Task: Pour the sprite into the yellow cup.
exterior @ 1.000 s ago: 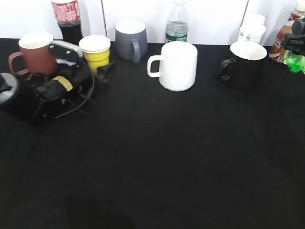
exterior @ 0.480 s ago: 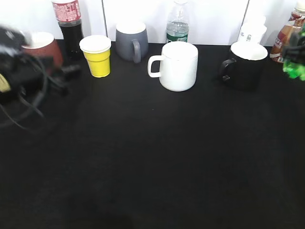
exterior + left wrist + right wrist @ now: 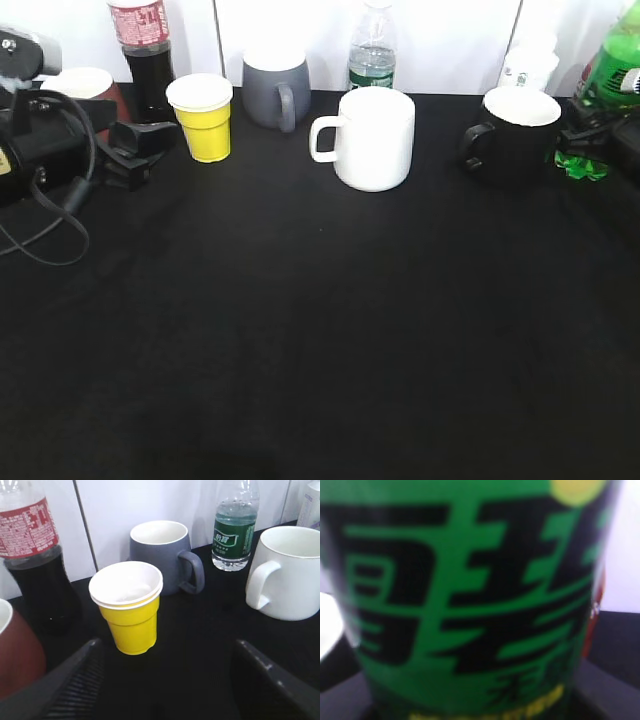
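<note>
Right wrist view: blurred sprite (image 3: 470, 605) label

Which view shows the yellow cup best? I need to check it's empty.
The left wrist view: the yellow cup is close and its white inside looks empty. The exterior view shows it small, interior hidden. The right wrist view shows mostly the sprite.

Four handled mugs are standing on the desk (image 3: 320, 330): brown (image 3: 85, 85), grey (image 3: 272, 85), white (image 3: 372, 137) and black (image 3: 512, 135). One yellow cup (image 3: 203, 116) is sitting among them. At least three bottles are showing: cola (image 3: 142, 50), clear water (image 3: 371, 48) and green sprite (image 3: 612, 65).
</note>
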